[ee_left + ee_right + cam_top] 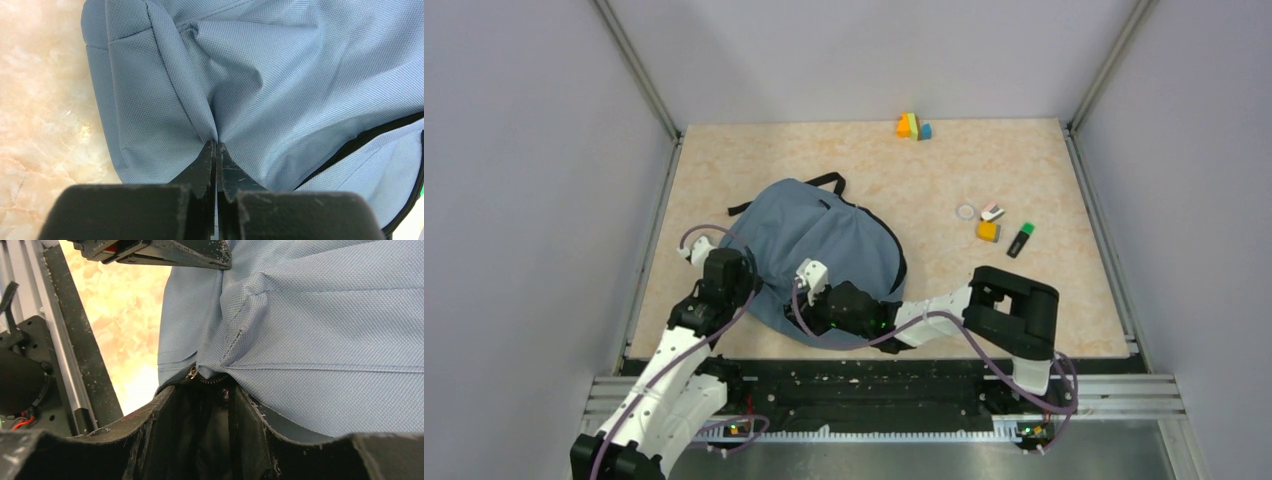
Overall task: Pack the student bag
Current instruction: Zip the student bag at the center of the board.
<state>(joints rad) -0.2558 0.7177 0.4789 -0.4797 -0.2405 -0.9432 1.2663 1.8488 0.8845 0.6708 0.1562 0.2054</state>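
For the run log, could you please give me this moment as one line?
left gripper: shut on student bag fabric | right gripper: open at zipper

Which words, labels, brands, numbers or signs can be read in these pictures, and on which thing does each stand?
None can be read in any view.
Bag: plain fabric, no label or brand shows.
Marker: any print is too small to read.

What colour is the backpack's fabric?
The student bag is dusty blue; clearest in the left wrist view.
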